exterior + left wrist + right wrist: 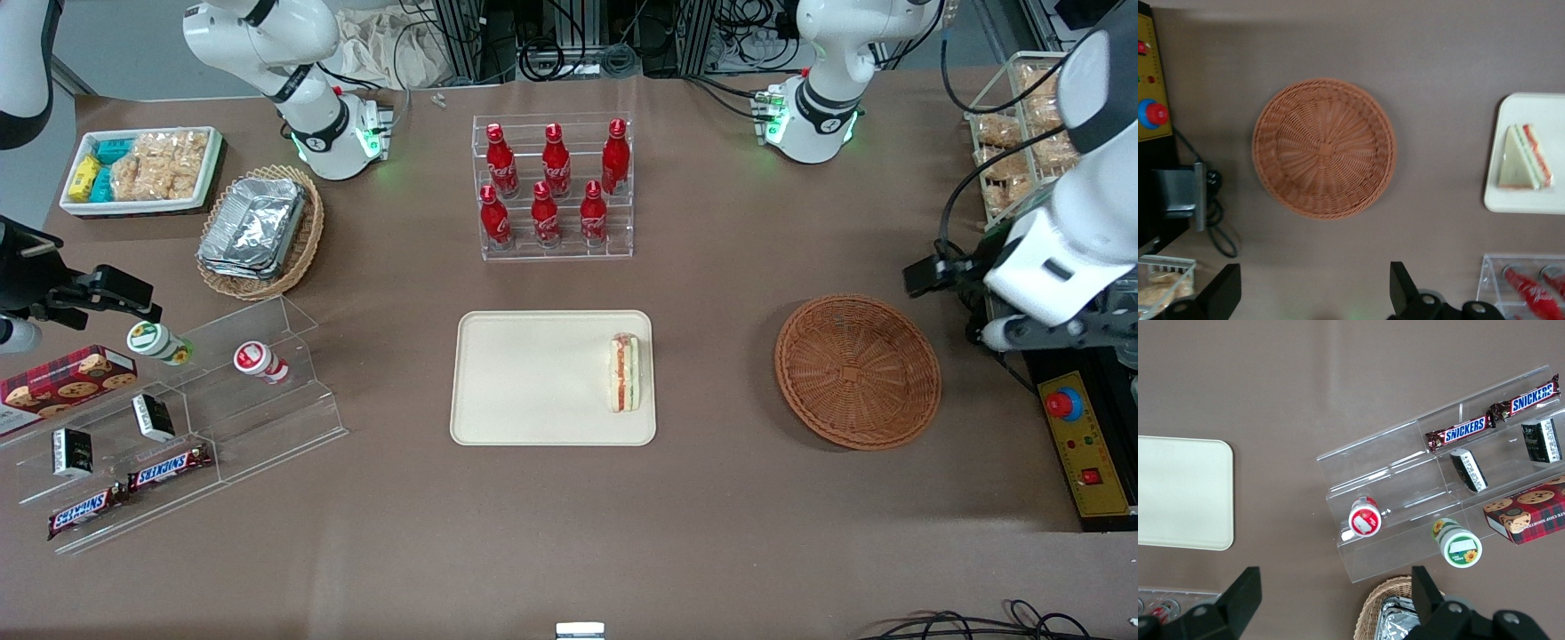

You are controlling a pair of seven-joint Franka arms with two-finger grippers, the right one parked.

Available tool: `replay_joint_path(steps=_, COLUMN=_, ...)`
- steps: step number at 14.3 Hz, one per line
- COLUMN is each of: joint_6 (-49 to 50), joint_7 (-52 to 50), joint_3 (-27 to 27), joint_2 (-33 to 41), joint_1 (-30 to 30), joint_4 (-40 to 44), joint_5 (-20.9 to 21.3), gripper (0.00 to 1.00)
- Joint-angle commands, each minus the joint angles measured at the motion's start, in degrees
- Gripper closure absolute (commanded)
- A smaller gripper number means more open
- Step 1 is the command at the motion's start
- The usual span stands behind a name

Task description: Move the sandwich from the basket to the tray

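Note:
The sandwich (624, 373) lies on the cream tray (533, 378), close to the tray's edge nearest the basket. The reddish-brown wicker basket (858, 372) stands beside the tray, toward the working arm's end, with nothing in it. My left gripper (1036, 333) hangs high at the working arm's end, beside the basket and well apart from it. In the left wrist view the gripper (1315, 277) is wide open and holds nothing. That view also shows the basket (1323, 148), the sandwich (1525, 159) and the tray (1531, 200).
A clear rack of red bottles (553, 187) stands farther from the front camera than the tray. A yellow control box (1086, 444) lies at the working arm's end. A tan basket of foil trays (258, 229), a white snack bin (142, 169) and a clear snack stand (178, 418) are toward the parked arm's end.

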State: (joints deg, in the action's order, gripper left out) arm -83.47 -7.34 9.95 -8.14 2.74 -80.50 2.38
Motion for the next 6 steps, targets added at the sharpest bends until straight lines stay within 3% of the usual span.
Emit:
replay_joint_path(steps=1, joint_6=0.0, joint_7=5.2, joint_3=-7.1, joint_2=8.9, joint_1=-2.8, joint_4=-7.8, joint_5=-1.4, gripper=0.0)
replay_joint_path(steps=3, joint_6=-1.2, joint_7=7.8, joint_3=-9.1, joint_2=13.0, joint_1=-2.9, joint_4=-12.4, joint_5=-1.4, gripper=0.0)
replay_joint_path(steps=6, joint_6=-0.6, joint_7=8.0, joint_3=-9.8, joint_2=12.2, joint_1=-2.7, joint_4=-10.6, joint_5=-1.8, gripper=0.0)
